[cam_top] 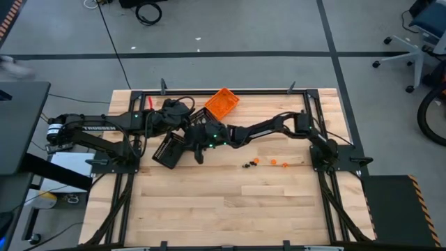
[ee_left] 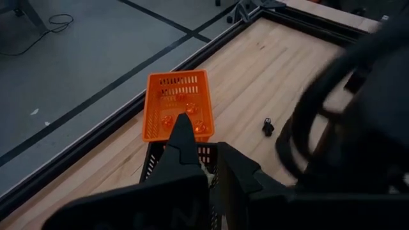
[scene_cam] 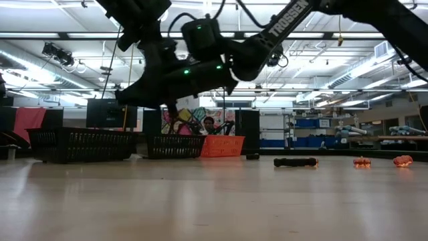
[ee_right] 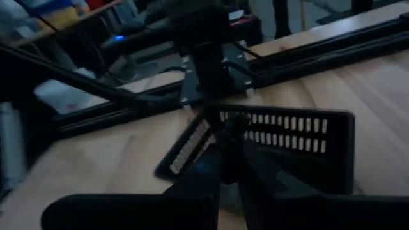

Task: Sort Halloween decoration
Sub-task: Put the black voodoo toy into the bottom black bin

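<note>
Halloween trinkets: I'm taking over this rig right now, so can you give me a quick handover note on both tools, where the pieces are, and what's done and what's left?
Left tool: shut, hovering beside the orange slotted plastic tray.
Right tool: over the black slotted plastic tray; I cannot tell whether it holds anything.
Done: a few tiny orange trinkets lie in the orange tray.
Left: loose orange pieces and small black pieces lie on the light wooden table, near the middle.

Trinkets (cam_top: 268, 162) lie right of trays (cam_top: 167, 150).
</note>
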